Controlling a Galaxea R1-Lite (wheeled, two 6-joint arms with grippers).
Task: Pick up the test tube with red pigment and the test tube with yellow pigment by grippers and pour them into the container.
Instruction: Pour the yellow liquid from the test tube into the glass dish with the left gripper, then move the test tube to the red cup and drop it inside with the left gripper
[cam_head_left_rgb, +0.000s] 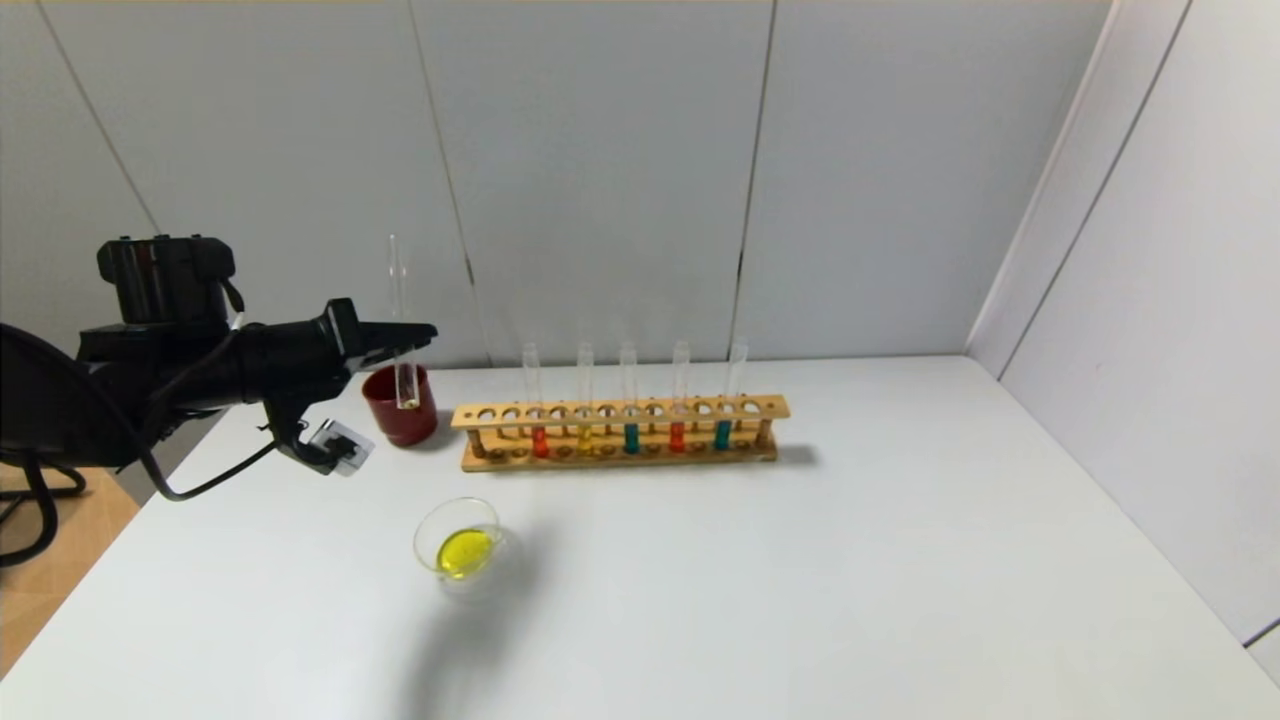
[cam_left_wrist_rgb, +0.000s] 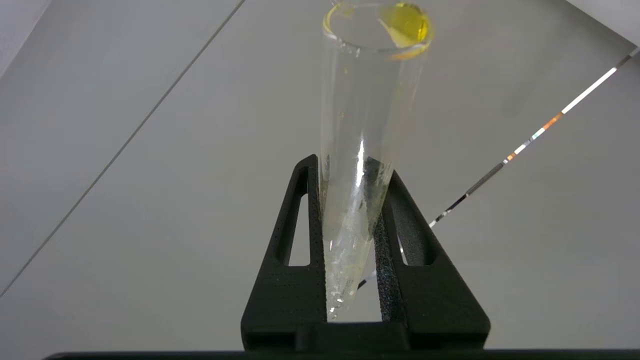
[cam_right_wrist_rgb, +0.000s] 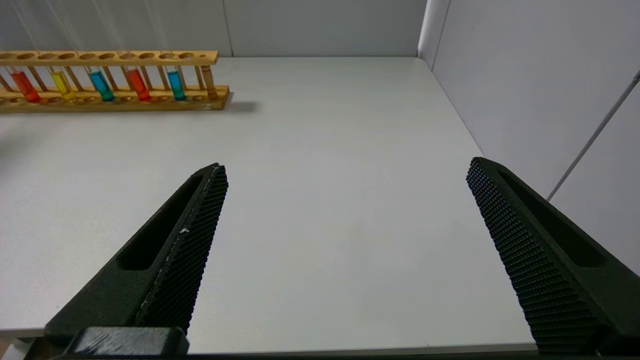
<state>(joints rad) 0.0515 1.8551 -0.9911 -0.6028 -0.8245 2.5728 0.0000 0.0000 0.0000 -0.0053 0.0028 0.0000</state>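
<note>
You had six glass tubes in sight: five standing in the wooden rack (cam_head_left_rgb: 620, 428) and one held in the left gripper (cam_head_left_rgb: 408, 345). Counting along the rack from the robot's left, they held red (cam_head_left_rgb: 540, 441), yellow (cam_head_left_rgb: 585, 438), teal (cam_head_left_rgb: 631, 437), red (cam_head_left_rgb: 677, 436) and teal (cam_head_left_rgb: 722, 434) liquid, so two red, two teal and one yellow. There was one dark red cup (cam_head_left_rgb: 400, 405) beside the rack's left end and one clear glass dish (cam_head_left_rgb: 460, 547) nearer the robot, out on the white table (cam_head_left_rgb: 800, 580).

The left gripper was clamped shut on the sixth tube (cam_head_left_rgb: 400, 320), which was held upside down with its lower end in front of the red cup. That tube looked nearly empty, with only a trace of yellow at its open mouth. The dish held a pool of yellow liquid and sat well apart from the tube.

Your left wrist view showed what the head view could not: both fingers (cam_left_wrist_rgb: 400, 235) pressed flat against the glass, and a yellow smear inside the tube (cam_left_wrist_rgb: 360, 150) at its open mouth. Your right wrist view showed the right gripper (cam_right_wrist_rgb: 345, 200) with its fingers spread wide and nothing between them, raised over the bare table, well apart from the rack (cam_right_wrist_rgb: 115, 102); the head view did not show that arm at all. From there you could also count the five coloured tubes again, but not the cup or the dish.
</note>
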